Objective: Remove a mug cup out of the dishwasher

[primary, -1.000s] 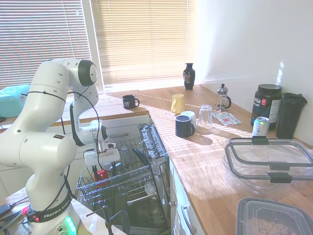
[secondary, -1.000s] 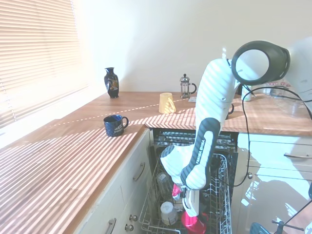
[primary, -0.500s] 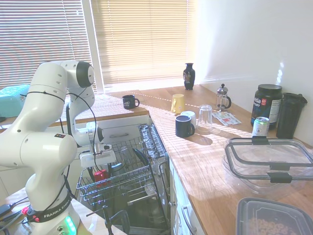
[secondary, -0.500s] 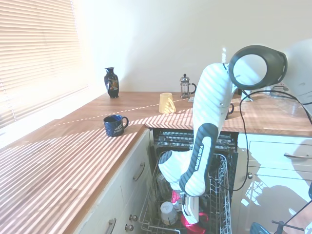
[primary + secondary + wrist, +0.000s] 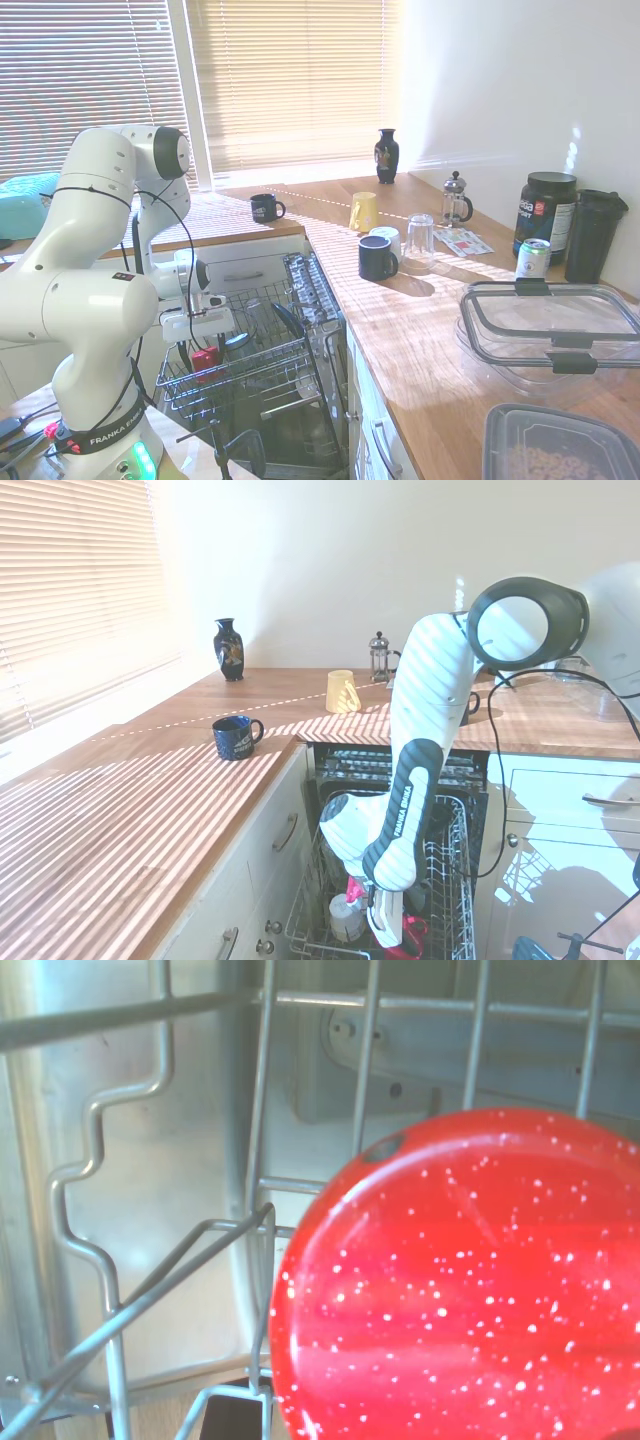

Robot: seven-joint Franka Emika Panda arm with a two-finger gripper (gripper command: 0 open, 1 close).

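1. I see the gripper (image 5: 204,350) down in the dishwasher (image 5: 300,300) rack (image 5: 262,375); its jaws are spread.
2. The mug (image 5: 207,359) sits in the rack, right under the gripper; it fills the lower right of the wrist view (image 5: 460,1280).

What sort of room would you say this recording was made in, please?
Most likely a home kitchen: a wooden worktop carrying mugs and a French press, and an open dishwasher with its wire rack pulled out below the counter.

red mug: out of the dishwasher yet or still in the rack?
Still in. The red mug sits inside the wire rack of the dishwasher, under the gripper; wrist view shows rack wires around it.
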